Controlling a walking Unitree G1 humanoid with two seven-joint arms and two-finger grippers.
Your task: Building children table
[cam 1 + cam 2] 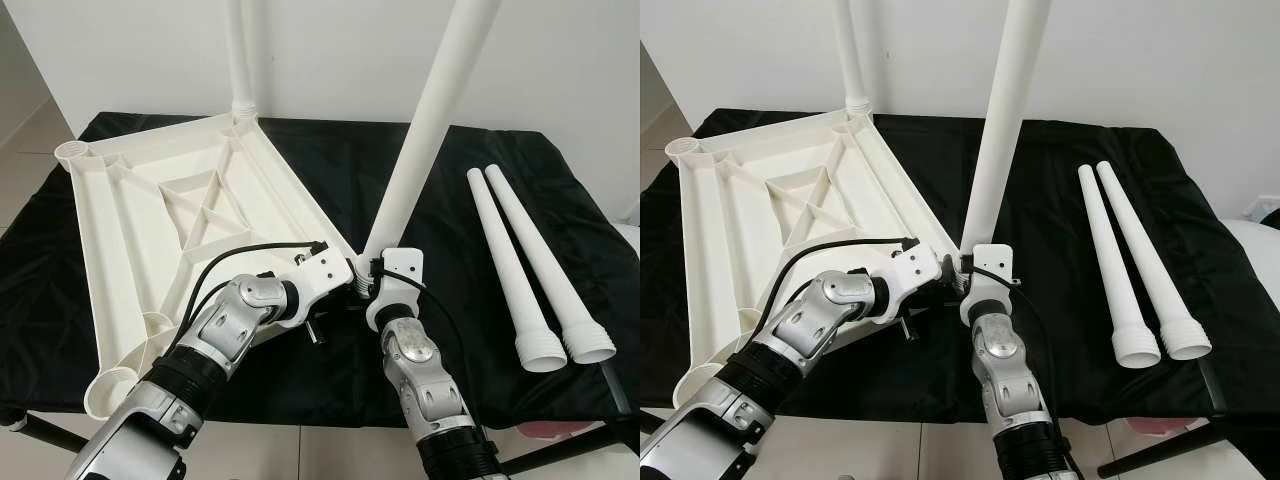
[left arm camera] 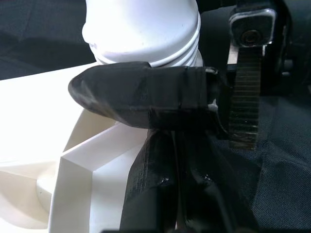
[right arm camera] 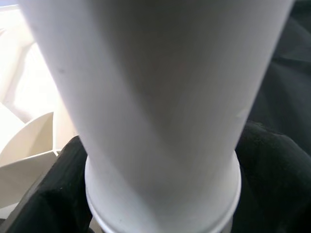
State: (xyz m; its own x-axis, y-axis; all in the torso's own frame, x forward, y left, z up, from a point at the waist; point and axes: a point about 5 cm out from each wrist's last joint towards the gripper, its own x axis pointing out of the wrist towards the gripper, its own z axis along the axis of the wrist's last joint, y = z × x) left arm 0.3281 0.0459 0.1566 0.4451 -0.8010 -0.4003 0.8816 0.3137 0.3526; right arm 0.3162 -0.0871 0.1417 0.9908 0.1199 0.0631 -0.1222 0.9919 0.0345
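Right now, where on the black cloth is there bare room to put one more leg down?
Bare black cloth lies between the leg being fitted and the two loose legs, and again beyond those toward the table's right edge. It is crowded at the near corner of the tabletop, where the left gripper and right gripper meet.

The work table is covered by a black cloth. On the cloth, an upturned white table panel lies at the left, and two loose white legs side by side at the right.
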